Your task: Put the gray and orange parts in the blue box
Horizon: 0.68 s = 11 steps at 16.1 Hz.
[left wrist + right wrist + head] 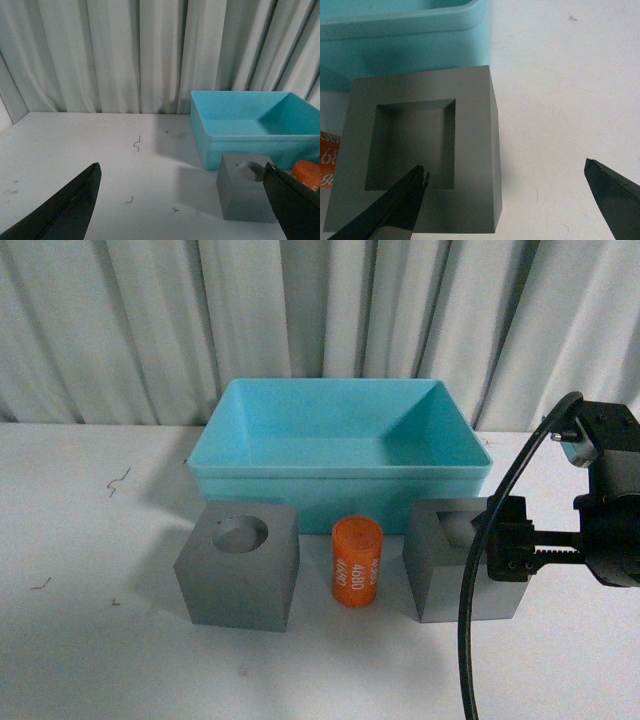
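The blue box (340, 498) stands at the back middle of the table. In front of it, in a row, are a gray cube with a round recess (240, 565), the orange cylinder (357, 562) printed "4680", and a gray cube with a square recess (450, 565). My right gripper (505, 540) is open just above the square-recess cube (470, 125). One finger (400, 205) is over its recess, the other (615, 192) over the table beside it. My left gripper (181, 167) is open and empty, high over the table left of the round-recess cube (245, 192).
A pale curtain (320, 310) hangs behind the white table (80, 540). The right arm's black cable (475, 580) loops in front of the square-recess cube. Small dark scraps (118, 480) lie on the table's left part.
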{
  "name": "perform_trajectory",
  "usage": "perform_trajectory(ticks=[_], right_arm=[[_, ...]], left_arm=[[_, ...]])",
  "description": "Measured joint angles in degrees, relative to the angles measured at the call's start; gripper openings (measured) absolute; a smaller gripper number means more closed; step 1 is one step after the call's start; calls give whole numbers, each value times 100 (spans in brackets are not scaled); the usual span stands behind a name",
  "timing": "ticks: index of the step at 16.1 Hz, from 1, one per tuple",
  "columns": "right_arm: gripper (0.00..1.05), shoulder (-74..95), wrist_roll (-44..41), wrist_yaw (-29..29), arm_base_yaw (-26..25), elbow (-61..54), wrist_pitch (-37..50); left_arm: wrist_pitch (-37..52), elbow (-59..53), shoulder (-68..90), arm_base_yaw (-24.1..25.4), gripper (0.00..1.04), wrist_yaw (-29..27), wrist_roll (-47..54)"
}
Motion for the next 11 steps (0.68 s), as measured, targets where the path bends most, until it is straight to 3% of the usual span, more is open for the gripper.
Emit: perform_trajectory(ticks=[5,6,7,11], right_arm=[[98,584,2,-22,-35,662,-179],[89,643,-4,-22,46,776,-321],[65,549,-39,-68,140,769,-485],[21,129,-157,-74,190,400,-704]], left_arm=[[0,0,0,0,98,0,0],[0,0,0,0,98,0,0],[0,0,0,0,98,0,0],[0,0,0,0,98,-2,0]])
